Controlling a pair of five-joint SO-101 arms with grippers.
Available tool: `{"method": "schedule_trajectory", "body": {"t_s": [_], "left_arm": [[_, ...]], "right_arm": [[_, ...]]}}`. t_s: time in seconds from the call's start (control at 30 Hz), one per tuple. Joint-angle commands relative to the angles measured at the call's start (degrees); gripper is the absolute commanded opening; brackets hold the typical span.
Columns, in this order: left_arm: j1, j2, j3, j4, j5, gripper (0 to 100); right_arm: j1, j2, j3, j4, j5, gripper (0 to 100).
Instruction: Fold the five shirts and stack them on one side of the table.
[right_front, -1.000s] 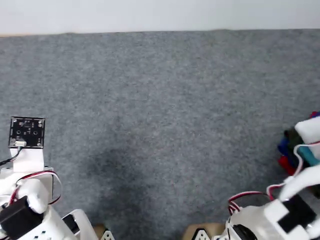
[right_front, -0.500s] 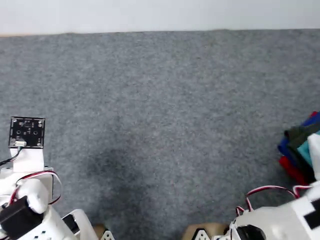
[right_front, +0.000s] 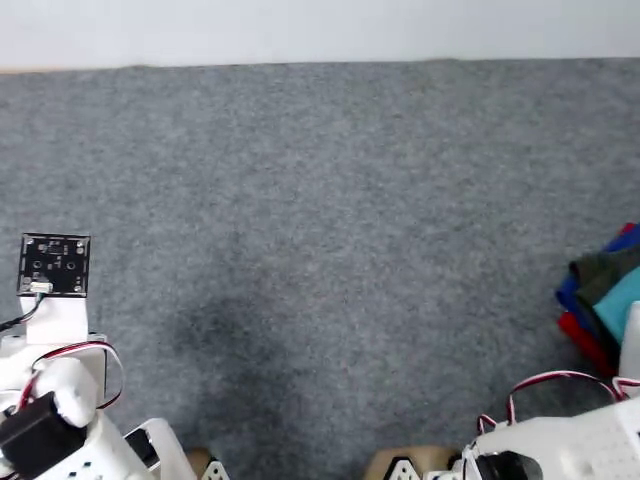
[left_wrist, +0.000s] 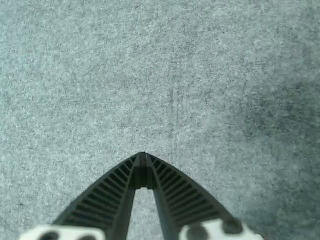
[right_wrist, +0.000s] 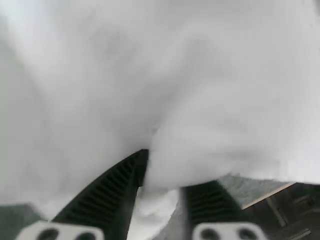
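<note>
The gray bench (right_front: 320, 180) was wide. A pile of shirts (right_front: 600, 275), blue, dark, teal and red, lay at its edge on the right arm's side. The right fingers (right_wrist: 107, 192) were opening at a fold of a white shirt (right_wrist: 200, 90). The left fingers (left_wrist: 120, 195) were pressed together over bare bench.

Table (right_front: 330, 180) w/ rough matt felt; white shirt (right_wrist: 200, 90) soft, smooth cloth.
</note>
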Motion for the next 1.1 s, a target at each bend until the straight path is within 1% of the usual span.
{"method": "schedule_trajectory", "body": {"t_s": [0.0, 0.03, 0.17, 0.37, 0.57, 0.67, 0.73, 0.87, 0.97, 1.07], "left_arm": [[-0.1, -0.4, -0.1, 0.7, -0.2, 0], [-0.1, -0.4, -0.1, 0.7, -0.2, 0], [-0.1, -0.4, -0.1, 0.7, -0.2, 0], [-0.1, -0.4, -0.1, 0.7, -0.2, 0], [-0.1, -0.1, -0.1, 0.7, -0.2, 0], [-0.1, -0.1, -0.1, 0.7, -0.2, 0], [-0.1, -0.1, -0.1, 0.7, -0.2, 0], [-0.1, -0.1, -0.1, 0.7, -0.4, 0], [-0.1, 0.0, 0.0, 0.7, -0.4, 0], [-0.1, 0.0, 0.0, 0.4, -0.4, 0]], "right_arm": [[-0.5, -2.1, -0.6, 1.4, -0.9, 24.1], [-0.8, -2.1, -0.6, 1.4, -1.3, 25.5], [-3.1, -0.7, -0.5, -0.7, -2.8, 25.6], [-8.0, 2.0, -0.5, -8.7, -5.3, 25.6], [-13.9, 3.5, -0.5, -15.2, -5.6, 25.6], [-15.0, 3.4, -0.5, -17.2, -5.6, 25.6], [-14.7, 3.1, -0.7, -16.7, -5.4, 25.6], [-12.4, 0.3, -1.3, -11.6, -5.0, 25.8], [-11.0, -4.4, -1.4, -8.0, -1.8, 25.8], [-10.7, -10.2, -1.4, -5.2, -1.0, 25.8]]}}
